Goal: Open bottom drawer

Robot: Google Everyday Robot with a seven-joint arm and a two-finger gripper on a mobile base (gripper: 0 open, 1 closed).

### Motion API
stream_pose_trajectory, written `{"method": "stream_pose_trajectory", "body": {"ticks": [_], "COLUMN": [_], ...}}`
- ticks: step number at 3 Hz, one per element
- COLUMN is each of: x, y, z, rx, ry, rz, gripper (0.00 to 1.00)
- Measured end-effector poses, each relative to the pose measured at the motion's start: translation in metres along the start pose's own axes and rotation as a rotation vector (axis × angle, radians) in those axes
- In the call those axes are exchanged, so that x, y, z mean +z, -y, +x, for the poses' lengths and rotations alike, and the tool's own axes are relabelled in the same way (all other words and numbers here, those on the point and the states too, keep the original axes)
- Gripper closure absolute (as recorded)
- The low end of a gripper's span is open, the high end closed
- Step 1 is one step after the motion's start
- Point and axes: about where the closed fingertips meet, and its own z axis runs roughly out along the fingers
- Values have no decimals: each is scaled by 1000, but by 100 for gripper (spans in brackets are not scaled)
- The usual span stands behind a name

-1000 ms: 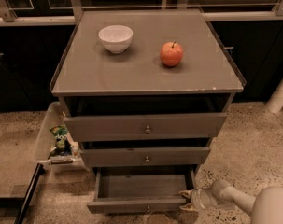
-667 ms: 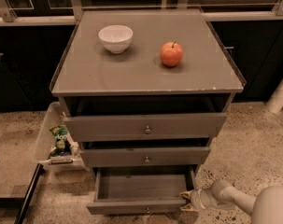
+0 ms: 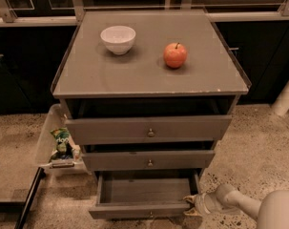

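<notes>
- Three grey flat-fronted drawers are stacked in a grey cabinet (image 3: 231,106), seen from above and in front. Its tabletop (image 3: 134,75) carries a round white ceramic bowl (image 3: 118,38) at the back left and a red apple (image 3: 175,55) to the right of it, well apart.
- The wide top drawer (image 3: 149,128) and the mid-sized middle drawer (image 3: 149,160) each stand slightly ajar, with a dark gap above each front.
- The grey, shallow bottom drawer (image 3: 144,210) sits at the foot of the cabinet, just above the speckled floor (image 3: 249,147). It is pulled well out toward the viewer, so its inner floor shows.
- The robot's pale tool (image 3: 194,205) is low at this drawer's front right corner, touching it or just beside it. It is carried on a pale arm (image 3: 239,204) that enters from the lower right. The tool is partly open.
- A white plastic bin (image 3: 44,142) holding a green snack packet (image 3: 62,140) stands on the floor left of the cabinet.
- The task looks nearly or fully done.
- Any further pull should run straight out along the drawer's travel, slow and level, because a pull from one corner could twist and jam it.
- It should stop before the drawer leaves the cabinet.
- The tool is best withdrawn low and to the right, so it does not nudge the front shut.
</notes>
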Motion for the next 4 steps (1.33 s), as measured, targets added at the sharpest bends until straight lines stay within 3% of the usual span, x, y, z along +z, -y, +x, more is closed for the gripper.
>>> {"method": "stream_pose_trajectory", "body": {"ticks": [3,4], "x": [0,0], "y": [0,-5], "z": [0,1], "rx": [0,-1], "ry": [0,32], "rz": [0,-19], "gripper": [11,0]}}
